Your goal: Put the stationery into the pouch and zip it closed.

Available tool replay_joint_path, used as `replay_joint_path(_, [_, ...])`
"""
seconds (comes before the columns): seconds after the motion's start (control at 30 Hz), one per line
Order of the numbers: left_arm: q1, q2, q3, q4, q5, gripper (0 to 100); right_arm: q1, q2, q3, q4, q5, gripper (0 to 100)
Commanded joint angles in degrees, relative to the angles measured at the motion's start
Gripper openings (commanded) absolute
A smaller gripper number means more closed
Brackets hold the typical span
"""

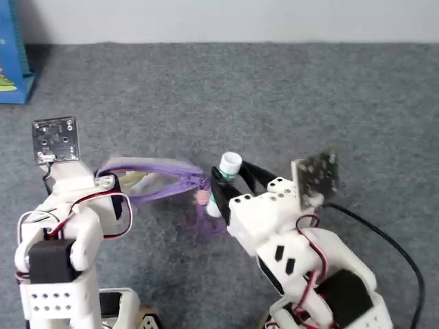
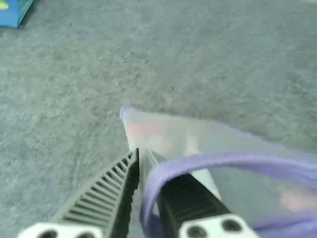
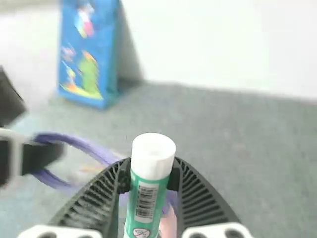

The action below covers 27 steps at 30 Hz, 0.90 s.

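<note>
L gripper (image 2: pixel 143 161) is pinching pouch (image 2: pixel 166 133) rim, left-centre in high view; R gripper (image 3: pixel 148 166) is clamping upright glue stick (image 3: pixel 152 148) at pouch's right end.

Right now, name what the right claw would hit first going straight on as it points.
Probably the back wall, far beyond the right claw and its glue stick; depth is unclear.

**Obscured / cropped**

High view: pouch (image 1: pixel 158 184) blurred, contents unreadable, one end behind left gripper (image 1: pixel 111 186); blue box (image 1: pixel 10 62) cropped at edge. Left wrist view: pouch runs off frame. Right wrist view: glue stick (image 3: pixel 148 183) base cut off.
</note>
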Motion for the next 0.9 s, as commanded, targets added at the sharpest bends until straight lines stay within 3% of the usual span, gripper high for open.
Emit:
replay_joint_path(0.0, [2.11, 0.18, -4.62, 0.09, 0.79, 1, -1.98, -1.71, -2.81, -5.41, 0.7, 0.8])
replay_joint_path(0.3, [2.37, 0.18, -2.95, -0.26, 0.79, 1, -7.6, -1.71, -1.76, -17.98, 0.88, 0.8])
replay_joint_path(0.6, [2.46, 0.18, -2.95, -0.26, 0.79, 1, -10.86, -1.8, 20.31, -45.67, 14.95, 0.8])
replay_joint_path(0.87, [2.46, 0.18, -2.86, 0.0, 0.79, 1, -14.11, -1.54, 24.0, -47.69, 17.05, 0.8])
